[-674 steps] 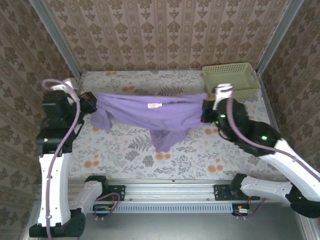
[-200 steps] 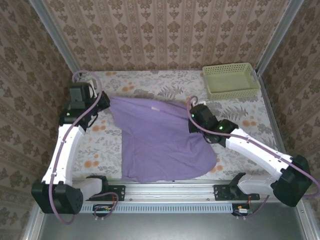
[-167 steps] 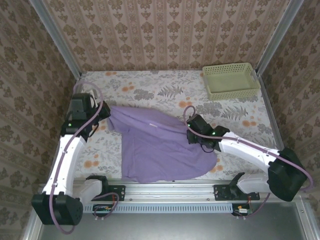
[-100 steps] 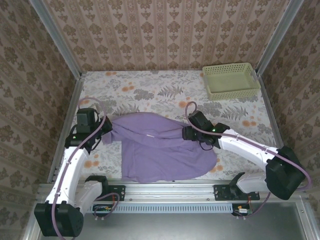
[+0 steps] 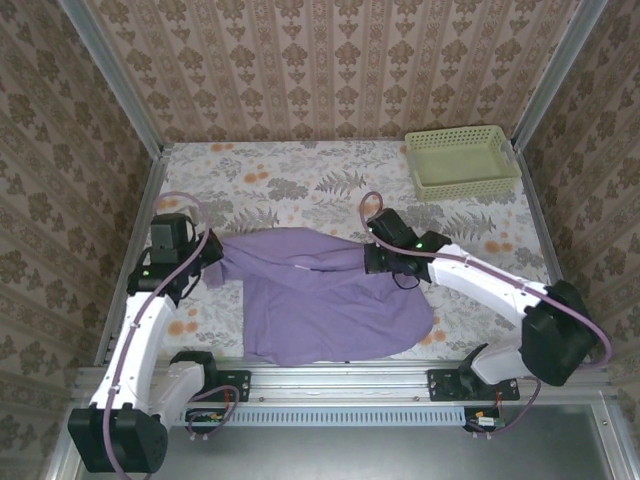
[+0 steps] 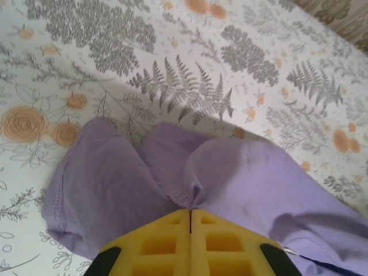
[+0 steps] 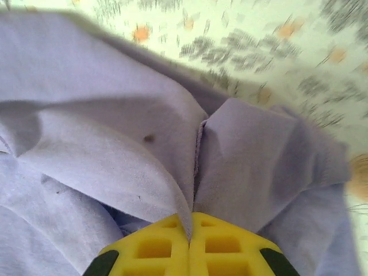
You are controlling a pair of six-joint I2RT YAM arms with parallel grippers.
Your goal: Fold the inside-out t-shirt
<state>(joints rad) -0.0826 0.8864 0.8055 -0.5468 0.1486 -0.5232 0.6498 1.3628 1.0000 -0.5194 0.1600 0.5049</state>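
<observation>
Fabric of the inside-out t-shirt [image 5: 330, 305] lies across the lower middle of the overhead frame, on the floral tabletop [image 5: 300, 185]. Its lower part is spread fairly flat, and its upper edge is drawn into a rumpled band running left to right. At the left end of that band the left gripper [image 5: 212, 262] is clenched on the lavender cloth. In the left wrist view its yellow fingers [image 6: 167, 241] meet at the bottom centre of the frame, the left gripper [image 6: 190, 214] pinching a stitched seam from which the t-shirt [image 6: 241, 178] bunches outward in soft folds. At the right end of the band the right gripper [image 5: 372, 262] is likewise clamped on the garment. In the right wrist view, which is blurred, the right gripper [image 7: 190, 221] has its yellow pads pressed together on a hemmed edge, with the t-shirt [image 7: 115, 132] creasing away to both sides. A pale green mesh basket [image 5: 462, 160] sits well apart in the upper right of the overhead frame, against the patterned wall [image 5: 330, 70].
</observation>
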